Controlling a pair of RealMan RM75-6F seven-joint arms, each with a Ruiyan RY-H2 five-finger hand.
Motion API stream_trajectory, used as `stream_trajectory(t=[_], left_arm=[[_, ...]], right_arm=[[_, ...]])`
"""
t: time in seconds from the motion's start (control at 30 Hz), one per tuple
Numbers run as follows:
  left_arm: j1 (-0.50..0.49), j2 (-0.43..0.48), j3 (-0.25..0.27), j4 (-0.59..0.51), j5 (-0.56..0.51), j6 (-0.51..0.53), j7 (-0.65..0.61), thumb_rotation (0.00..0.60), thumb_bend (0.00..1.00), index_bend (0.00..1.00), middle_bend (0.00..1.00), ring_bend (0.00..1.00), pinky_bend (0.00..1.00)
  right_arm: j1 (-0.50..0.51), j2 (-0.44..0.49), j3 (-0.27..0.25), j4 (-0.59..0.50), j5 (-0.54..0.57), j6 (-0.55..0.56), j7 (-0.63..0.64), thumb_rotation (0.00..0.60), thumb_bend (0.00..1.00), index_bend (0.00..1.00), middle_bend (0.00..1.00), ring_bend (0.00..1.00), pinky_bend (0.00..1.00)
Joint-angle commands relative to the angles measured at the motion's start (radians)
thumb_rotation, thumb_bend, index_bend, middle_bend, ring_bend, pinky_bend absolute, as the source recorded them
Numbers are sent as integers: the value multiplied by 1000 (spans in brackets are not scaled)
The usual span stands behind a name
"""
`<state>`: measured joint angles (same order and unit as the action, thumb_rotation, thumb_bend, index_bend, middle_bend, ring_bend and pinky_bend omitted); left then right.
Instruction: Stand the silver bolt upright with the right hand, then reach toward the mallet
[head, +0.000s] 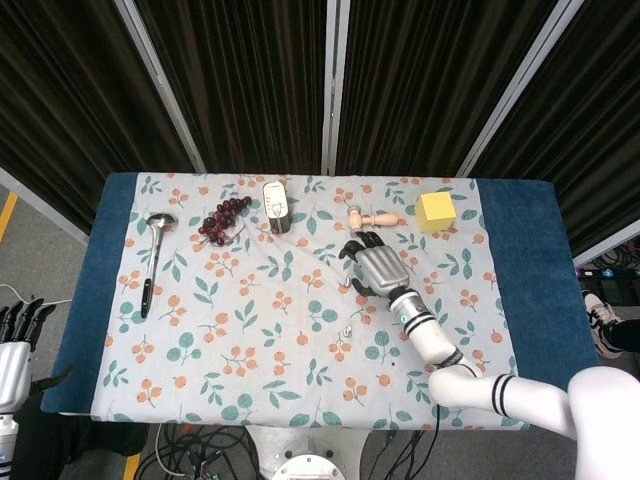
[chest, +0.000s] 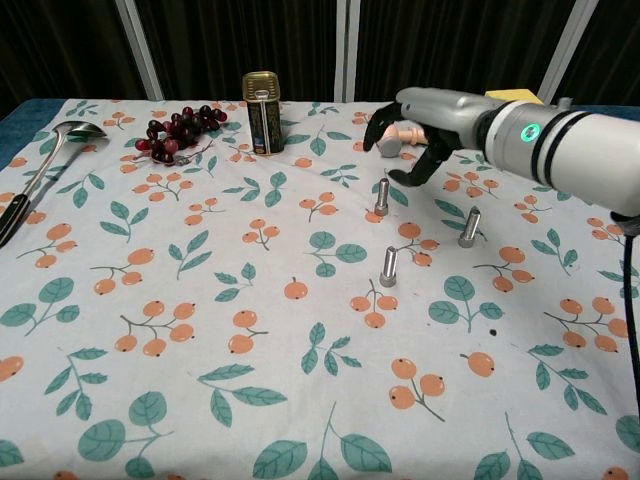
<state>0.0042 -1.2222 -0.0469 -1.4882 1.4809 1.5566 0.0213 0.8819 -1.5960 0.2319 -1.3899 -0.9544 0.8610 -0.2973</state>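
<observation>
A silver bolt (chest: 381, 197) stands upright on the floral tablecloth, free of any hand. Just above and behind it hovers my right hand (chest: 415, 130), fingers loosely curved and apart, holding nothing. The same right hand (head: 375, 265) lies a short way in front of the wooden mallet (head: 376, 217), which rests on its side near the table's far edge. In the chest view the hand partly hides the mallet. My left hand (head: 15, 345) hangs off the table at the lower left, fingers spread.
Two more silver bolts (chest: 389, 267) (chest: 468, 227) stand upright nearer the front. A tin can (chest: 262, 98), dark grapes (chest: 180, 130) and a ladle (chest: 50, 150) sit on the left half. A yellow block (head: 436, 211) lies right of the mallet.
</observation>
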Motion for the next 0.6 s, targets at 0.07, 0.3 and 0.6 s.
stream_trajectory(t=[0.07, 0.3, 0.6], left_arm=[[-9, -1, -4, -2, 10, 0, 3, 600, 0, 156, 78, 1, 0], [-32, -6, -11, -15, 28, -8, 22, 600, 0, 156, 78, 1, 0], [-52, -8, -13, -36, 36, -21, 49, 600, 0, 156, 78, 1, 0]], right_arm=[[-154, 202, -49, -218, -134, 218, 9, 600, 343, 216, 162, 0, 0], [-389, 385, -161, -367, -307, 481, 117, 600, 343, 168, 124, 0, 0], [-645, 428, -294, -360, -491, 749, 239, 600, 343, 157, 106, 0, 0]])
